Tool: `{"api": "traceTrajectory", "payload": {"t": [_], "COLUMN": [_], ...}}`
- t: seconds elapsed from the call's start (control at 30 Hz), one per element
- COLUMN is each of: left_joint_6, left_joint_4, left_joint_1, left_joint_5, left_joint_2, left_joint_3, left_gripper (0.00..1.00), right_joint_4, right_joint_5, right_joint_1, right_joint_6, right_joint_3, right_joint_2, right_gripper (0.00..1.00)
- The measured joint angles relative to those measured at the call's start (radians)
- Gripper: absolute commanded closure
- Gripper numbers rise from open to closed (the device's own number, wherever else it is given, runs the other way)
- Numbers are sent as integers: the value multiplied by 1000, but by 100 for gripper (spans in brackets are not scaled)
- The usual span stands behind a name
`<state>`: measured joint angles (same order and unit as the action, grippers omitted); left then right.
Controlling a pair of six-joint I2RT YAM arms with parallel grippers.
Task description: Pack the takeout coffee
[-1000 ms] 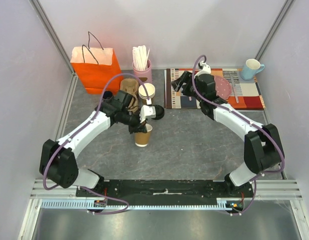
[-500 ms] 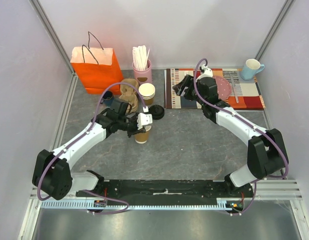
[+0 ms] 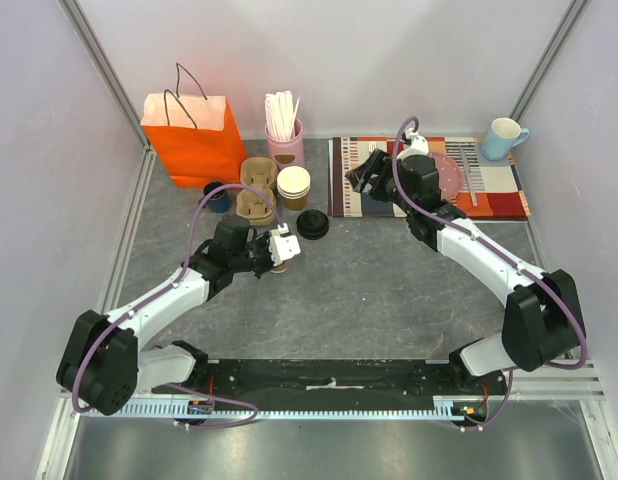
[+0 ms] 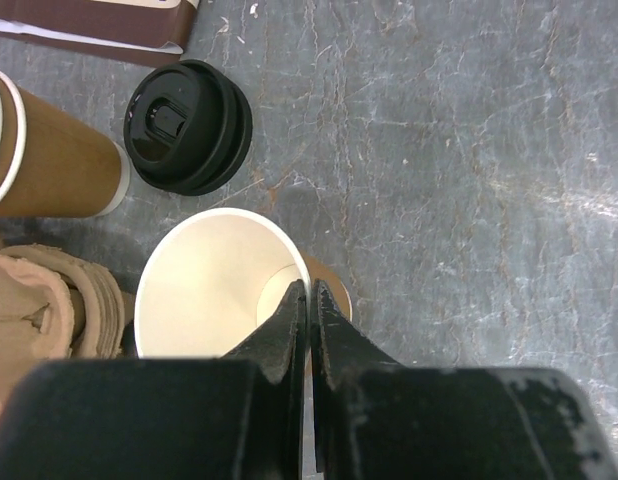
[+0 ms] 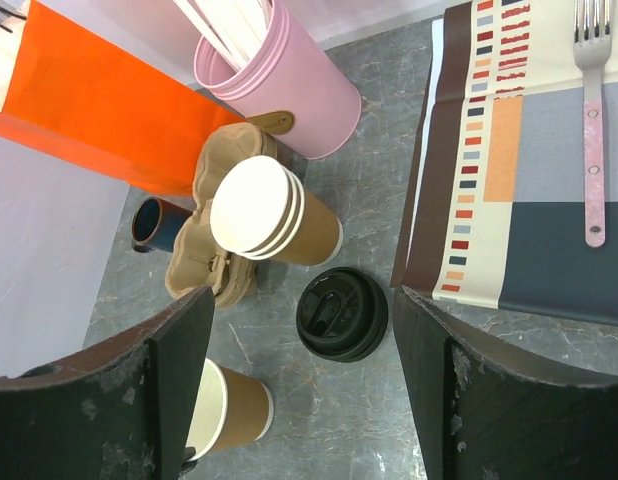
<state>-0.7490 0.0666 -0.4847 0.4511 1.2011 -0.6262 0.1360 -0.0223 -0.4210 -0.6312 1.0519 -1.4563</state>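
On the grey marbled table, left of centre, the left gripper has its two black fingers pressed together on the rim of a lidless brown paper cup, one finger inside the cream-coloured mouth and the other outside the wall (whether the cup's base rests on the table cannot be told). The round black plastic lid lies flat on the table a little beyond that cup and apart from it, just in front of a stack of cream-rimmed paper cups and close to the near left corner of a striped fabric placemat. The right gripper hangs above the placemat's left edge with its fingers spread wide and nothing between them; its wrist camera looks down on the black lid and the held cup. Beside the cup stack sit moulded brown cardboard cup carriers, with a dark blue mug to their left. Along the back wall stand an orange paper bag with black cord handles and a pink cylindrical holder full of pale wooden stirrers. On the placemat lie a pink speckled plate and a pink-handled fork, and a light blue mug stands at the placemat's far right corner.
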Motion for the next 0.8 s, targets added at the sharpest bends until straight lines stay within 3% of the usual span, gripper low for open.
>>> {"api": "traceTrajectory", "payload": {"t": [0.33, 0.43, 0.47, 0.53, 0.57, 0.8], "left_joint_6": [92, 89, 87, 86, 88, 123], "left_joint_4": [37, 71, 79, 107, 127, 300], "left_joint_1": [1, 1, 1, 1, 1, 1], "left_joint_5": [58, 83, 86, 96, 100, 100], "left_joint_2": [-35, -35, -35, -35, -35, -35], "left_joint_3": [-3, -3, -3, -4, -9, -163], "left_gripper": [97, 71, 56, 37, 34, 27], "right_joint_4": [-26, -26, -26, -26, -26, -48], "right_joint_5": [2, 2, 1, -5, -9, -138], "right_joint_1": [-20, -24, -27, -31, -34, -50], "right_joint_6": [0, 2, 5, 14, 22, 180], "right_joint_3": [-5, -5, -5, -5, -5, 49], "right_joint_2": [10, 8, 7, 1, -3, -84], "right_gripper": [20, 19, 18, 15, 11, 11]}}
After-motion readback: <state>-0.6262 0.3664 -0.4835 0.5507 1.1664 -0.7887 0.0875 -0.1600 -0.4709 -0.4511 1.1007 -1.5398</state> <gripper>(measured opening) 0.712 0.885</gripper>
